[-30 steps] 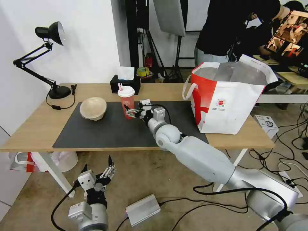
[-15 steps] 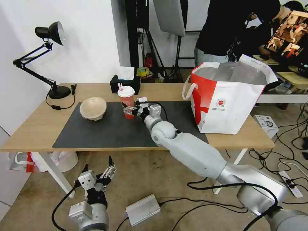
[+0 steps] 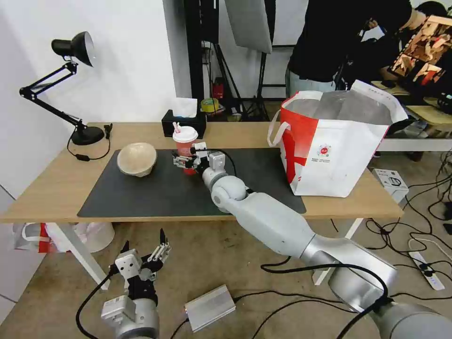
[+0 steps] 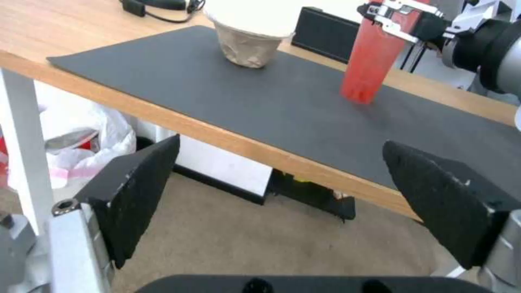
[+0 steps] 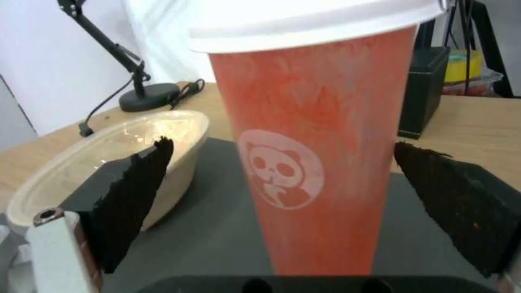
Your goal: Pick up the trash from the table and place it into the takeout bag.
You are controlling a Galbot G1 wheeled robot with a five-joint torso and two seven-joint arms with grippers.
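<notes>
Right arm stretched out over the table (image 3: 56,193), reaching across the grey mat (image 3: 141,193). Right gripper (image 3: 182,161) sits at the red cup (image 3: 184,146), fingers spread wide, one pad (image 5: 133,195) on each side of the cup body and gaps showing on both sides, so not pinching. Cup stands upright on the mat, white lid on, straw poking up (a panda logo faces the wrist camera).

Beige bowl (image 3: 137,159) rests on the mat to the robot's left of the cup, near it but apart, with its opening facing up.

Takeout bag (image 3: 334,150) stands on the table's right end, mouth open, foil lining showing, well apart from the cup.

Black tissue box (image 3: 183,121) sits behind the cup on bare wood. Desk lamp (image 3: 70,84) at the far left corner.

Left gripper (image 3: 157,252) is held in front of the table, a little above tabletop height, fingers spread and holding nothing
</notes>
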